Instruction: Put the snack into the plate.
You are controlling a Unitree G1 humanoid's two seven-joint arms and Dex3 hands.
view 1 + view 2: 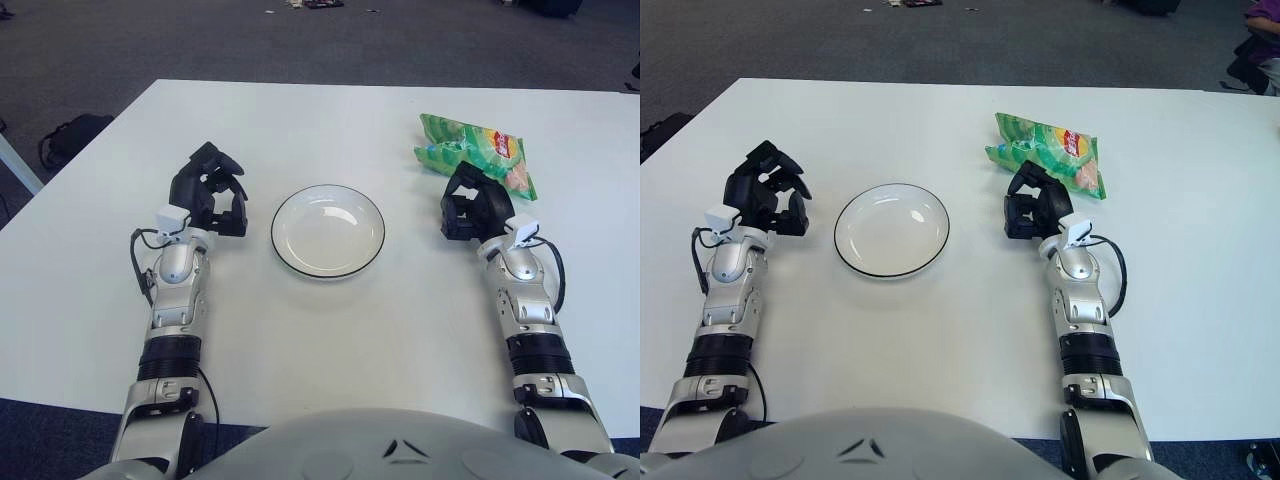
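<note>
A green snack bag (pixel 470 148) lies flat on the white table at the right, beyond my right hand. A white plate with a dark rim (pixel 279 250) sits empty at the table's middle. My right hand (pixel 474 205) hovers over the table just short of the bag's near edge, fingers curled loosely, holding nothing. My left hand (pixel 210 192) rests on the table left of the plate, fingers curled, holding nothing. In the right eye view the bag (pixel 1050 150) shows just above the right hand (pixel 1036 205).
The white table (pixel 320 330) ends at a far edge with dark carpet beyond. A dark bag (pixel 70 135) lies on the floor at the left.
</note>
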